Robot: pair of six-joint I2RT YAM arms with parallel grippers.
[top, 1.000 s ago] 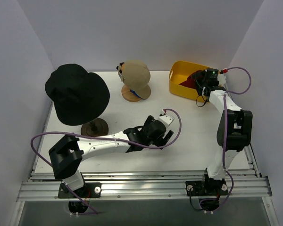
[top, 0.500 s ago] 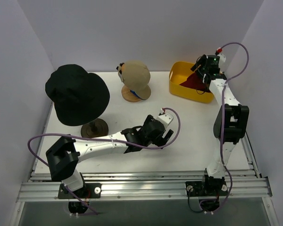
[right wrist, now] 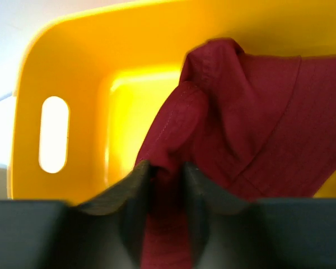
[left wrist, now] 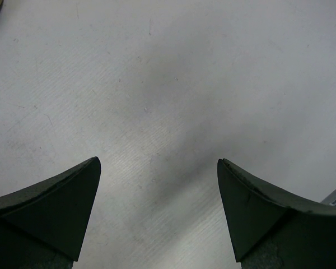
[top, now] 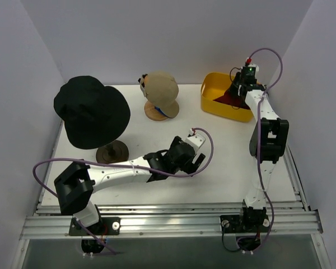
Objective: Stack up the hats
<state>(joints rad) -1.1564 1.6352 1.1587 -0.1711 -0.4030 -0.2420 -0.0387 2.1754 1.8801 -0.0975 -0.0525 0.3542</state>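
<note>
The right gripper (right wrist: 167,168) is clamped on a fold of the dark red fabric bucket hat (right wrist: 252,112) inside the yellow plastic tub (right wrist: 73,61) at the far right of the white table (top: 229,162). The left gripper (left wrist: 158,168) hovers low over mid-table, jaws wide apart.

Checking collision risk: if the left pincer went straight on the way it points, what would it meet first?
Probably the bare table; the left pincer is open, with nothing else ahead in its wrist view.
</note>
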